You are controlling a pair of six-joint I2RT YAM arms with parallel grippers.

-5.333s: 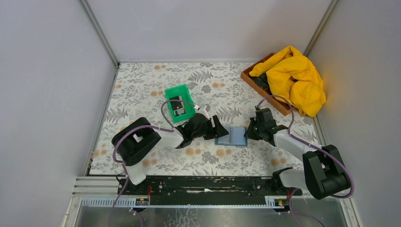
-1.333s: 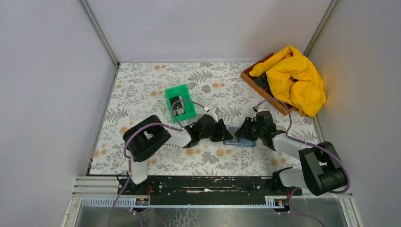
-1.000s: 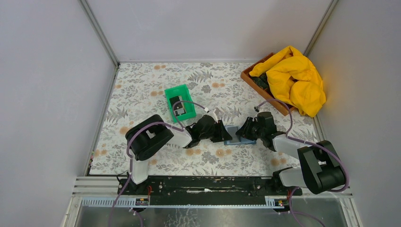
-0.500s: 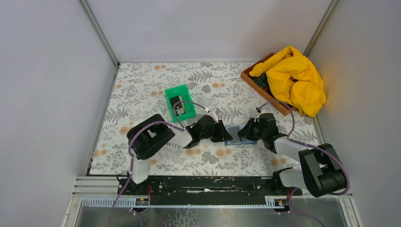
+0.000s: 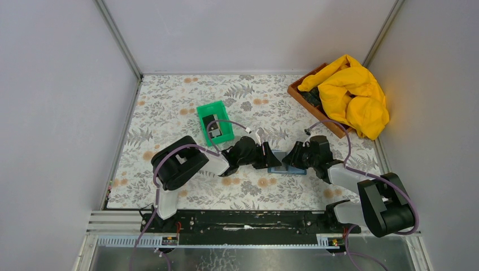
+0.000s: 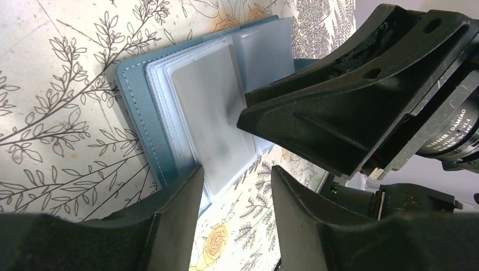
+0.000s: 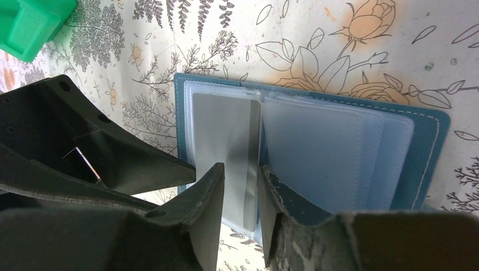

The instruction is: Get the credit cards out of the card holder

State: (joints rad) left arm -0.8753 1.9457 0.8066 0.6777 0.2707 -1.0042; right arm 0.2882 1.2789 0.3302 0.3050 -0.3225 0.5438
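The steel-blue card holder (image 5: pixel 281 164) lies open on the floral table between both grippers. Its clear sleeves fan out, and a grey credit card (image 6: pixel 217 113) shows inside the top sleeve. My left gripper (image 6: pixel 237 186) is open at the holder's near edge, one finger over the blue cover, with nothing between the fingers. My right gripper (image 7: pixel 242 189) comes in from the opposite side, its jaws a narrow gap apart over the grey card (image 7: pixel 223 141) beside the sleeve spine (image 7: pixel 252 152), not clamped. The holder's right half (image 7: pixel 339 152) holds pale sleeves.
A green tray (image 5: pixel 215 122) with dark cards (image 5: pixel 212 128) in it stands just behind the left arm, and shows in the right wrist view's corner (image 7: pixel 28 22). A brown box (image 5: pixel 298 93) under a yellow cloth (image 5: pixel 353 93) fills the far right corner.
Since five seconds ago both grippers have closed in over the holder from either side, covering most of it. Over the last second they have barely shifted.
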